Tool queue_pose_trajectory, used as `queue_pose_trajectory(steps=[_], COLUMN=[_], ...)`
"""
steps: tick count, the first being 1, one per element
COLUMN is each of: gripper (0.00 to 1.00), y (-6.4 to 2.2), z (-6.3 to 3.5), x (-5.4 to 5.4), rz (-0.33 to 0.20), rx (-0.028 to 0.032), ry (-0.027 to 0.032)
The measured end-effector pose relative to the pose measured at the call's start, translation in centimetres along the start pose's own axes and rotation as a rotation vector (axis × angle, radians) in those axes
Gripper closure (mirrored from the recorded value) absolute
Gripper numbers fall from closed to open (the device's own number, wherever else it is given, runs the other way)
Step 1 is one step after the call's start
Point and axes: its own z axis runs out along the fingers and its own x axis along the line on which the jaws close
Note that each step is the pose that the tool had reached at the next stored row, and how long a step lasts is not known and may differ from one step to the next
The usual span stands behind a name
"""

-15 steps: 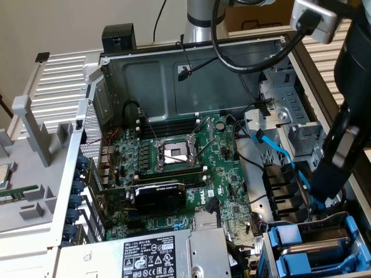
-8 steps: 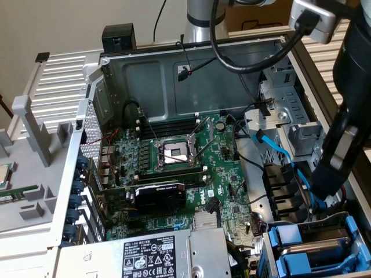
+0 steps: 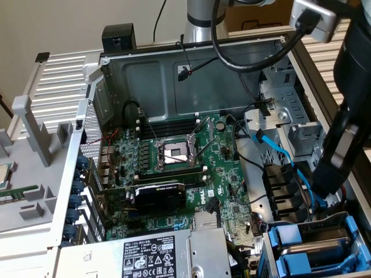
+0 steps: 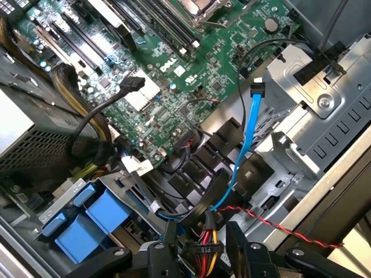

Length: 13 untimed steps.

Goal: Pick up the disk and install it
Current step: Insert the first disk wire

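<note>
The disk (image 3: 316, 246) lies in the drive cage at the exterior view's lower right, a dark flat body between bright blue rails (image 4: 87, 223); its label is hidden. My gripper (image 3: 320, 197) reaches down into the case just behind that cage, among blue SATA cables. In the wrist view its two black fingers (image 4: 169, 246) stand on either side of a black power connector (image 4: 200, 252) with yellow, red and black wires, not gripping it. My gripper (image 4: 201, 250) is open and holds nothing.
A green motherboard (image 3: 174, 162) with a bare CPU socket fills the case floor. A black graphics card (image 3: 159, 197) and a grey power supply (image 3: 168, 255) lie toward the front. A blue SATA cable (image 4: 250, 133), a thin red-black wire and a metal drive bracket (image 4: 324, 110) crowd the gripper.
</note>
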Motion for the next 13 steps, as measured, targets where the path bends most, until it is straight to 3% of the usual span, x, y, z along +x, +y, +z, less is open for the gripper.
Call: queue_pose_trajectory(steps=[5,8,13], gripper=[0.55,0.65,0.65], y=[-0.04,-0.05,-0.05], z=[0.00,0.00,0.00], x=[-0.05,-0.06,-0.06], rz=[0.000,0.000,0.001], rx=[0.0000,0.0000,0.0001], ry=[0.0000,-0.0001,-0.0001])
